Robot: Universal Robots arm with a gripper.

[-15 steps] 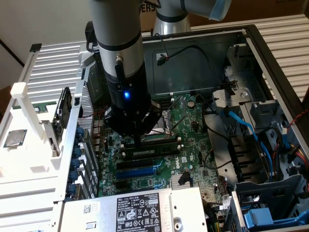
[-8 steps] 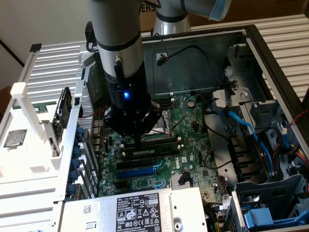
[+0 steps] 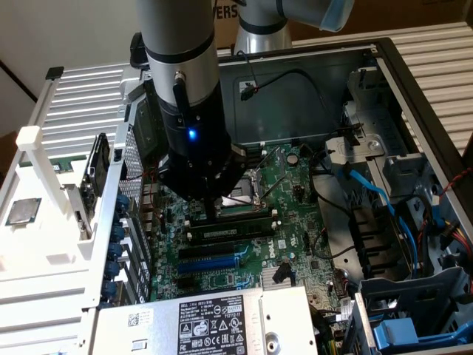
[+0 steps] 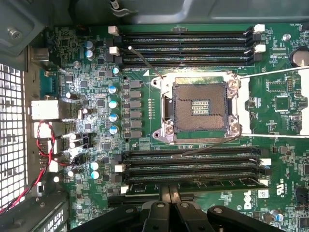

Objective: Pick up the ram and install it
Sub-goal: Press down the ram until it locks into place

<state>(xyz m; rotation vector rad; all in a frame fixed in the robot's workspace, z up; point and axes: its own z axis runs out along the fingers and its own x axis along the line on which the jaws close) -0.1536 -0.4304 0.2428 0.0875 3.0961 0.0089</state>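
One ram (image 4: 193, 183) stick sits in the slot nearest the gripper (image 4: 170, 205), apparently seated. Gripper fingers are together, tips pressing on its top edge. Install looks nearly finished. Wrist view reveals the empty processor socket (image 4: 200, 106); exterior view adds the power supply (image 3: 214, 322).

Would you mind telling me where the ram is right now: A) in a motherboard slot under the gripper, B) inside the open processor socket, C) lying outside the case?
A: the gripper, shut, presses on the ram, which sits in a slot beside the open processor socket.
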